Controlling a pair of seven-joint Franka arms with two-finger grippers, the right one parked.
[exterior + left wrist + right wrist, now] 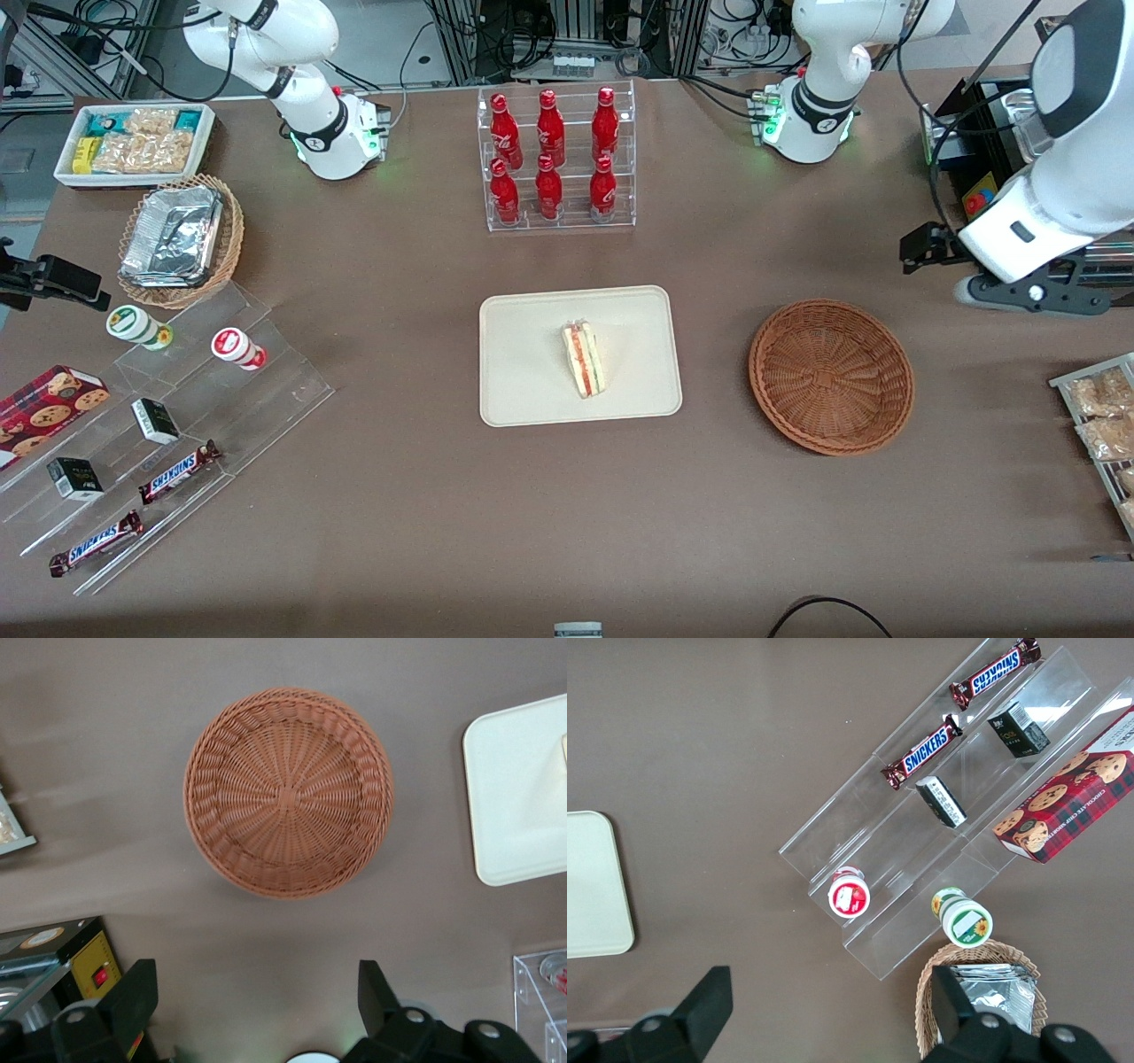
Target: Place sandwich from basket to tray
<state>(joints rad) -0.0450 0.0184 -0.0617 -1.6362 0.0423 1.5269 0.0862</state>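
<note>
The sandwich [583, 359] lies on the cream tray [532, 390] at the middle of the table, its red, orange and green layers showing. The reddish-brown wicker basket [831, 377] sits beside the tray toward the working arm's end and is empty; it also shows in the left wrist view [288, 793], with a corner of the tray [518, 797]. My left gripper [923, 245] hangs high above the table, farther from the front camera than the basket and apart from it. Its fingers are spread wide and hold nothing [257, 997].
A clear rack of red cola bottles [555, 159] stands farther back than the tray. A rack of snack packets [1099, 425] and a black box [974, 182] lie at the working arm's end. Stepped clear shelves [168, 443], a foil-lined basket [177, 239] and a white snack bin [133, 142] lie at the parked arm's end.
</note>
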